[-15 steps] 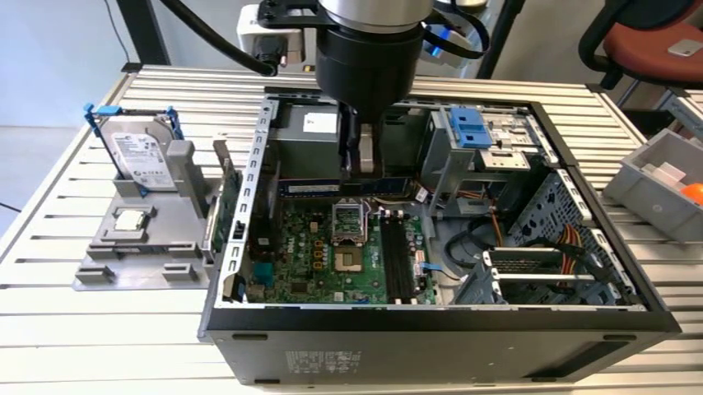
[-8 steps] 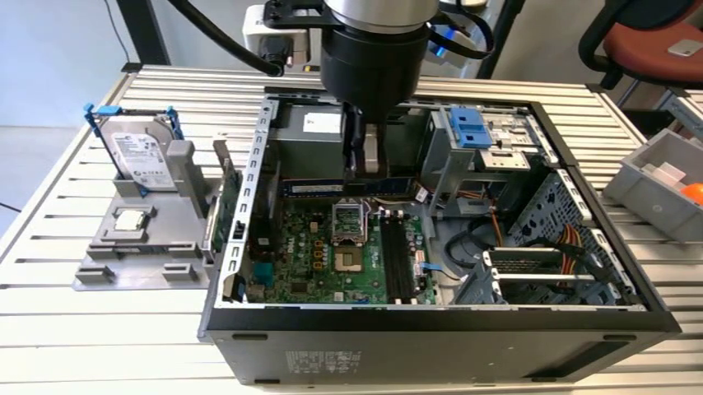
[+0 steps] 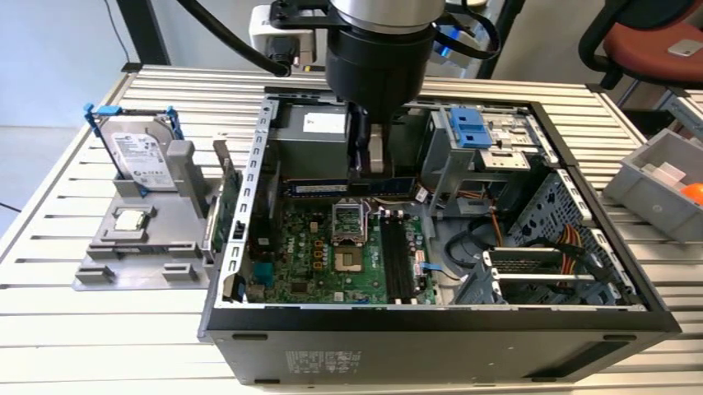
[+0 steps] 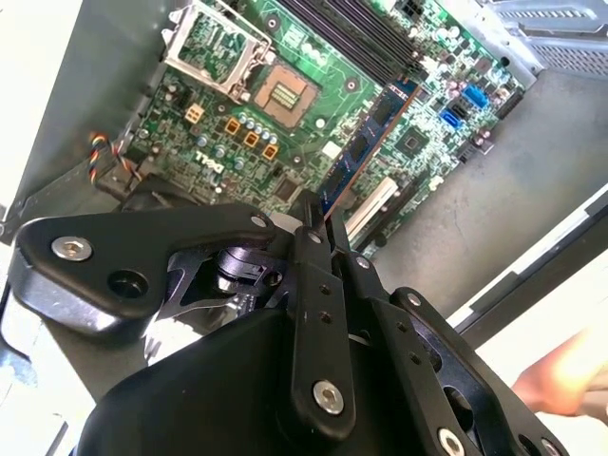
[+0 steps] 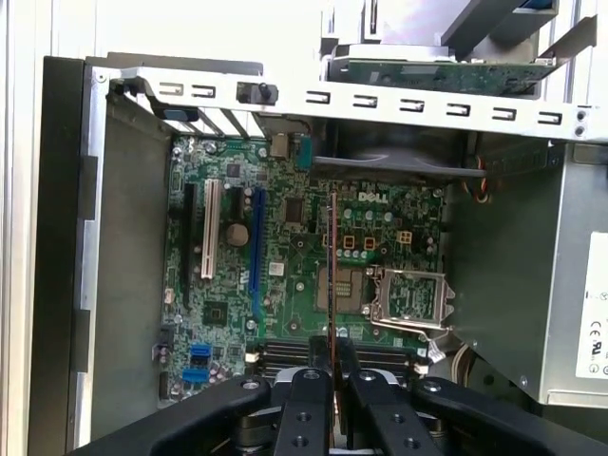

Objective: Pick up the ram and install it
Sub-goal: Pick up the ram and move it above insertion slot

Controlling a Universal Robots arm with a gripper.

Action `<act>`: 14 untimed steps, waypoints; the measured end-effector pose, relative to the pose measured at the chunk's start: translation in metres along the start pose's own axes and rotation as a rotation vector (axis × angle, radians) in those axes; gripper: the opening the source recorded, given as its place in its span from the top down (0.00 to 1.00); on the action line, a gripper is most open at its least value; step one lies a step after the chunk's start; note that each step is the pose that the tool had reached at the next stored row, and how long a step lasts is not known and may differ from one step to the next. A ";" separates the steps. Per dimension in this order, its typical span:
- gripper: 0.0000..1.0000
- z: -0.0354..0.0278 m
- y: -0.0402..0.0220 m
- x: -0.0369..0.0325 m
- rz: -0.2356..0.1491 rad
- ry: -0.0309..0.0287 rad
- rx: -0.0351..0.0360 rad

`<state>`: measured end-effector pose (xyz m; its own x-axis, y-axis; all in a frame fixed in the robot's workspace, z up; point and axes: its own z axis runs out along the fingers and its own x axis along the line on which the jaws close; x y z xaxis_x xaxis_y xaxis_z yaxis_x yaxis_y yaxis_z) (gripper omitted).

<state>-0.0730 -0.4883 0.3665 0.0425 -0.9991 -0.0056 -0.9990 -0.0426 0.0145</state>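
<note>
Above the motherboard (image 3: 329, 257), ram (image 3: 318, 188) seemingly in gripper (image 3: 374, 163), power supply (image 3: 311, 136) alongside.

The computer case (image 3: 439, 346) lay open on the table (image 3: 66, 329), with the circuit board (image 3: 329, 255) flat on its floor. The gripper (image 3: 370, 171) hung inside the case near its far wall, and the ram (image 3: 329, 187) was pinched between its fingers, crosswise above the board. At the exterior view's left of the case, a stand (image 3: 110, 271) carried an upright hard drive (image 3: 141, 156) at its far end, with a chip (image 3: 130, 220) nearer. A card (image 3: 225, 210) stood between stand and case. A bin (image 3: 648, 189) sat at the right.
</note>
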 end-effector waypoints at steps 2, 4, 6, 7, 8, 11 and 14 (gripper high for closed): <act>1.00 0.0000 -0.0010 0.0001 0.000 0.0001 0.0000; 1.00 0.0000 -0.0020 0.0001 0.000 0.0000 0.0000; 1.00 -0.0001 -0.0031 0.0001 0.000 0.0001 0.0000; 1.00 -0.0001 -0.0037 0.0002 0.000 0.0000 0.0000; 1.00 -0.0001 -0.0042 0.0002 0.000 0.0000 0.0000; 1.00 -0.0001 -0.0058 0.0002 0.000 0.0001 0.0000; 1.00 -0.0001 -0.0074 0.0003 0.000 0.0001 -0.0001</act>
<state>-0.0656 -0.4883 0.3666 0.0425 -0.9991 -0.0055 -0.9990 -0.0425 0.0145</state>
